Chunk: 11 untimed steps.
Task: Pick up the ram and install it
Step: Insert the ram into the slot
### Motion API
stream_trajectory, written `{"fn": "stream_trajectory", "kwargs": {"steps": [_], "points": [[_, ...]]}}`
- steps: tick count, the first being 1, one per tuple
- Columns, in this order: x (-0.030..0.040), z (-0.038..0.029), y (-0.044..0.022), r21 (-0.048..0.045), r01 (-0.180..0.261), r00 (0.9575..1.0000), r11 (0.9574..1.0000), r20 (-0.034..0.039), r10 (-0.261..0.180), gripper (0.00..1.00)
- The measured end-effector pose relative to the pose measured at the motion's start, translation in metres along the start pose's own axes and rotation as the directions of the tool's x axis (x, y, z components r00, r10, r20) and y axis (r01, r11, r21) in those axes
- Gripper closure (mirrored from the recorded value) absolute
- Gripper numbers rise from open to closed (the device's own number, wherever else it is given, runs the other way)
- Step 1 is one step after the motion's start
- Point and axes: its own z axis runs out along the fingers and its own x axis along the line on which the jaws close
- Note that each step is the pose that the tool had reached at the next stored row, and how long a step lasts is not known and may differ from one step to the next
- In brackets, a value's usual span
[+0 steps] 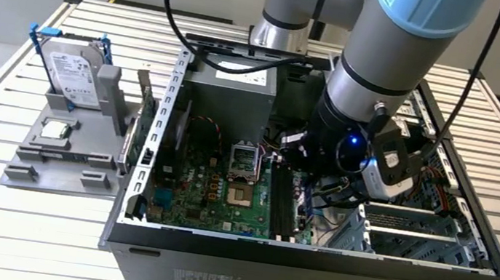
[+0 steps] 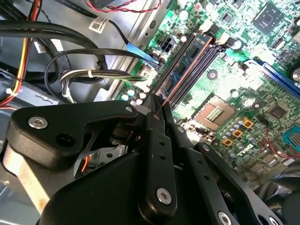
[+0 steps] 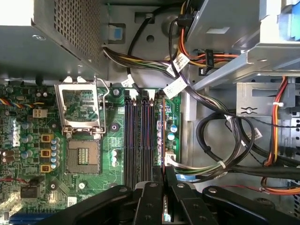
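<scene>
Motherboard [image 3: 84, 140] below, thin bluish-green ram [image 2: 187, 70] edge-on, upright above the board, hand [image 3: 164, 180] on 1 end

A: Where is the long, narrow, bluish-green circuit-board ram stick [image 3: 163, 136] sitting?
B: It is held on edge between the gripper fingers above the motherboard, running alongside the empty black slots.
A: And in the second wrist view?
B: Its thin top edge [image 2: 187, 70] is showing.

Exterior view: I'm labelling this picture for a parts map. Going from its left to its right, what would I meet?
Hard drive in blue clips → grey parts tray → computer case's left wall → empty processor socket → memory slots → arm's wrist over the case → drive bay cage.
</scene>
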Motion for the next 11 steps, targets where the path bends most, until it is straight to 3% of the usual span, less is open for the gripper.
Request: {"fn": "stream_trajectory", "kwargs": {"steps": [11], "points": [[0.0017,0.0083,0.0,0.0001,0.0,1.0,1.0,-0.0001,0.0,1.0]]}}
